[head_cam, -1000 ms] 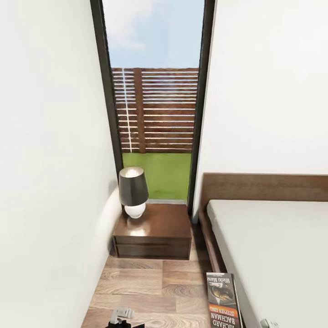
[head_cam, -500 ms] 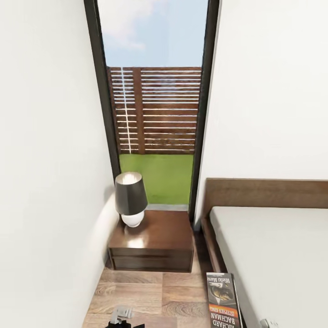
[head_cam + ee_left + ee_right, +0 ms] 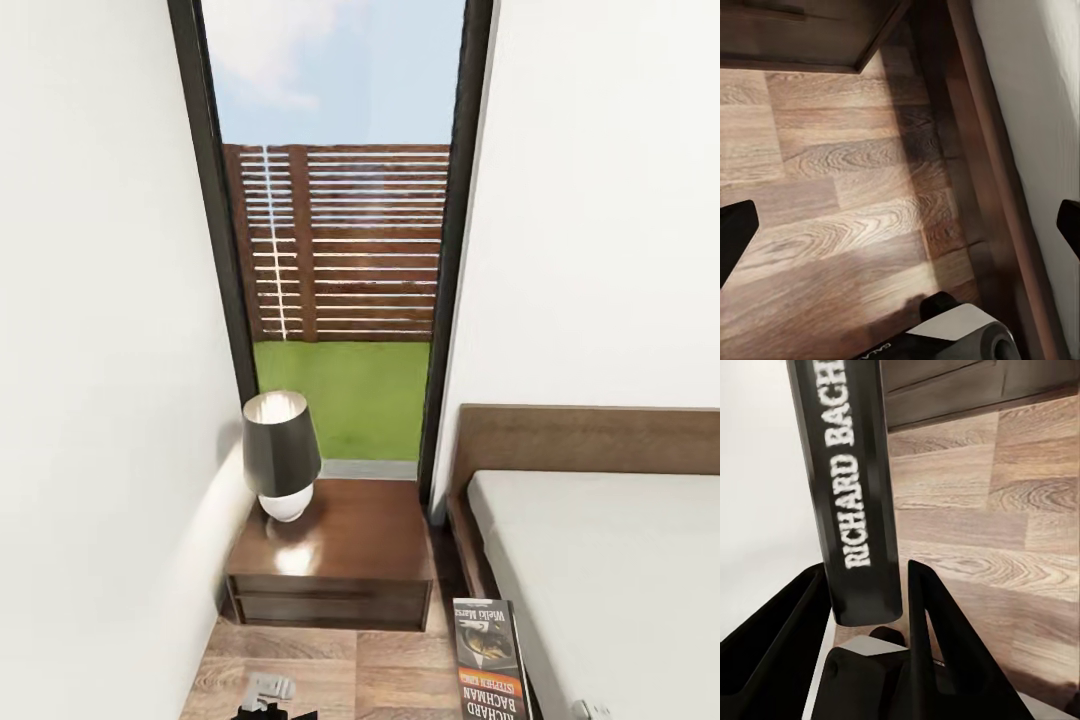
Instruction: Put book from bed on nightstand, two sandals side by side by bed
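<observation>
The book (image 3: 490, 660), a dark paperback with an orange band, hangs over the floor beside the bed (image 3: 620, 570), held near the lower edge of the head view. Its spine (image 3: 855, 487) reads "Richard Bachman" and stands between the black fingers of my right gripper (image 3: 866, 585), which is shut on it. Ahead, in the corner by the window, is the glossy brown nightstand (image 3: 340, 545). My left gripper (image 3: 900, 229) is open over bare planks, with the nightstand's corner (image 3: 802, 30) ahead of it. The sandals are out of view.
A dark-shaded lamp (image 3: 280, 455) on a white base takes up the nightstand's left rear part. A white wall (image 3: 100, 400) closes in on the left. The bed frame (image 3: 975, 127) borders the narrow strip of wood floor (image 3: 330, 670) on the right.
The camera has moved forward: the nightstand, lamp and window look nearer and larger. The book keeps its place in the picture, still held by my right gripper.
</observation>
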Available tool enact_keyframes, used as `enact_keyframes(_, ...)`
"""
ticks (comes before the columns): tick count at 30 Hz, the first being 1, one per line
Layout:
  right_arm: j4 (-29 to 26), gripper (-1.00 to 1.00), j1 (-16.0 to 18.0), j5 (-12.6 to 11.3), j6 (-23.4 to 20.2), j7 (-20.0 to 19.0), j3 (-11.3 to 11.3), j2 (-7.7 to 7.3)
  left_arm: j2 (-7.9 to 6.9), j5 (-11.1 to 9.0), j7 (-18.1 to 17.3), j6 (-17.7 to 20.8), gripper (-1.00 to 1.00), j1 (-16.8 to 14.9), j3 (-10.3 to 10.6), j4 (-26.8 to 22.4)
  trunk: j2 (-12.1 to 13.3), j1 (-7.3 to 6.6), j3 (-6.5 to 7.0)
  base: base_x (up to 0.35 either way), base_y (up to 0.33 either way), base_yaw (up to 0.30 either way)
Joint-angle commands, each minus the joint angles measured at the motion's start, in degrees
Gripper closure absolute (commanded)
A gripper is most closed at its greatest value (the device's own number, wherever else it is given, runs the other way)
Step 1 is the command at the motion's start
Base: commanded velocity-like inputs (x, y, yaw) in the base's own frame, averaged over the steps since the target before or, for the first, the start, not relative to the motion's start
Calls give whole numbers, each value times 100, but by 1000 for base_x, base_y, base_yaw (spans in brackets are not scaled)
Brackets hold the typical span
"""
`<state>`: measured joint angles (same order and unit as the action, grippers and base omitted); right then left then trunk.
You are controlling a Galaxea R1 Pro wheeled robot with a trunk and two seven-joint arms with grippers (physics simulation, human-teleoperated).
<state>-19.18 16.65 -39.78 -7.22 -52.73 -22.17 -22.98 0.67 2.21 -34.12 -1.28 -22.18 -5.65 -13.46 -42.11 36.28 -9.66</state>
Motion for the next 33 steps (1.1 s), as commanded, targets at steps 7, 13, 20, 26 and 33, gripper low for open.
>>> enact_keyframes(7, -7, 100, 5, -74, -61, -11, -12, -5, 3, 25, -25, -13, -100, -5, -42, 3, -6, 5, -9, 333, 0, 0)
enact_keyframes(13, -7, 100, 5, -74, -61, -10, -15, -5, 3, 25, -24, -13, -100, -5, -42, 4, -6, 5, -9, 333, 0, 0)
enact_keyframes(20, -7, 100, 5, -74, -61, -10, -16, -5, 3, 25, -25, -13, -100, -5, -42, 7, -6, 5, -9, 331, 0, 0)
enact_keyframes(26, -7, 100, 5, -74, -61, -11, -13, -5, 3, 25, -25, -13, -100, -5, -42, 6, -6, 5, -9, 121, 0, 0)
enact_keyframes(33, -7, 100, 5, -74, -61, -10, -15, -5, 3, 25, -25, -13, -100, -5, -42, 2, -6, 5, -9, 282, 0, 0)
